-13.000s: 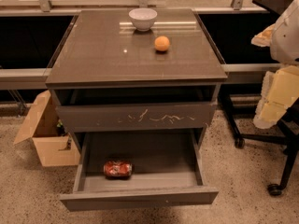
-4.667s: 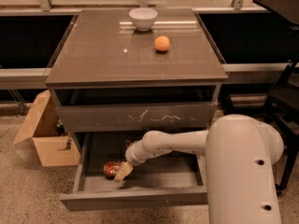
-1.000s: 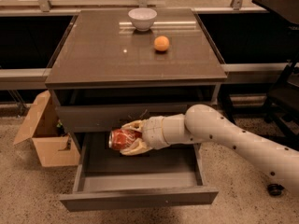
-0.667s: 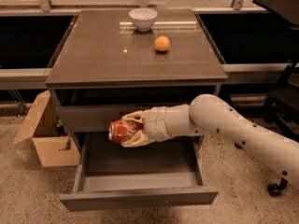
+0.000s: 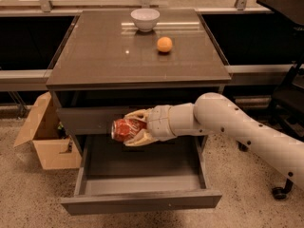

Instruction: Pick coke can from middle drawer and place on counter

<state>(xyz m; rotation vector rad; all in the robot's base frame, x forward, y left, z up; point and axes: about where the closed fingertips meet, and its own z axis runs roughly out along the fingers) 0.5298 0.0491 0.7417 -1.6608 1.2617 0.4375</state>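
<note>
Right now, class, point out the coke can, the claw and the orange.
coke can (image 5: 121, 128), camera view, its red side.
claw (image 5: 131, 128), camera view, between its fingertips, gripping the can above the middle drawer (image 5: 142, 165).
orange (image 5: 164, 44), camera view, the fruit's middle.

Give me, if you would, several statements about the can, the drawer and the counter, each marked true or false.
1. The gripper holds the coke can above the open middle drawer. True.
2. The coke can stands on the counter. False: it is in the gripper, below the counter's edge.
3. An orange and a white bowl sit on the counter. True.
4. The middle drawer is shut. False: it is pulled out.
5. The cardboard box sits on the counter. False: it is on the floor beside the cabinet.
</note>
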